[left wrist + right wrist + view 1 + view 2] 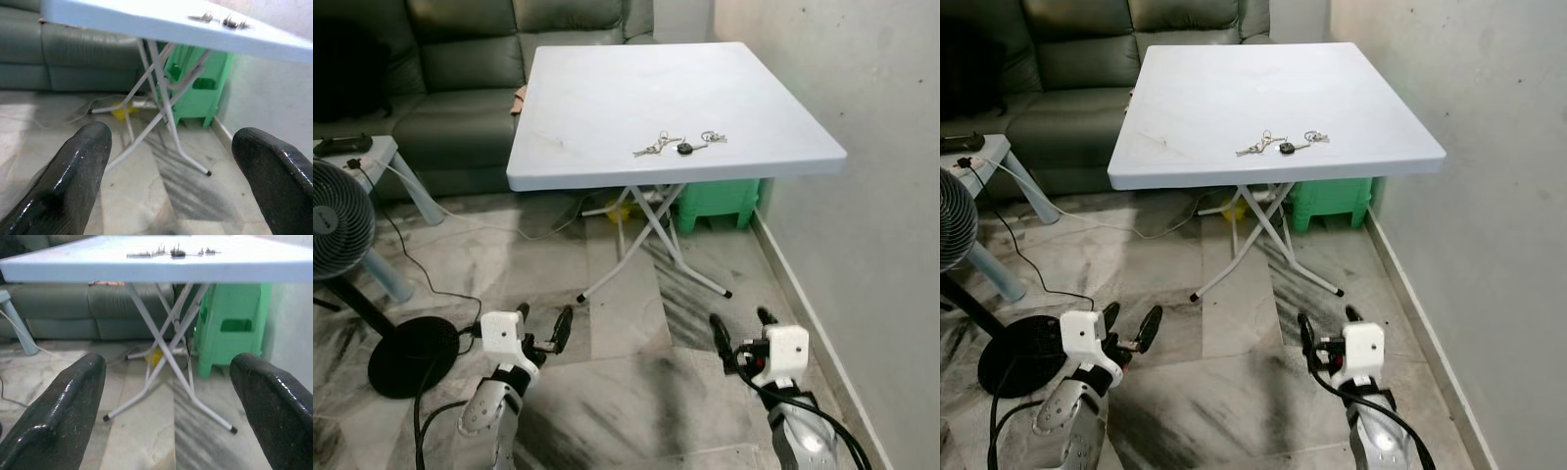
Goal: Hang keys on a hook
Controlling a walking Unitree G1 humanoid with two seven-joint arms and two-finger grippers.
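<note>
A bunch of keys point(677, 145) with a black fob lies flat on the white folding table point(607, 108), near the middle of its front edge. In the right wrist view the keys point(171, 252) sit at the table's near rim, above the gripper's height. Both arms are held low over the marble floor, well short of the table. My left gripper point(543, 323) is open with nothing between its fingers point(83, 166). My right gripper point(742, 328) is open too, its fingers point(73, 401) spread wide and pointing toward the table legs.
A green plastic stool point(720, 201) stands under the table by the right wall point(881, 196). A dark sofa point(460, 98) lies behind. A standing fan point(333, 220) with a black round base point(411, 354) and a cable is at the left, beside a small side table point(382, 157).
</note>
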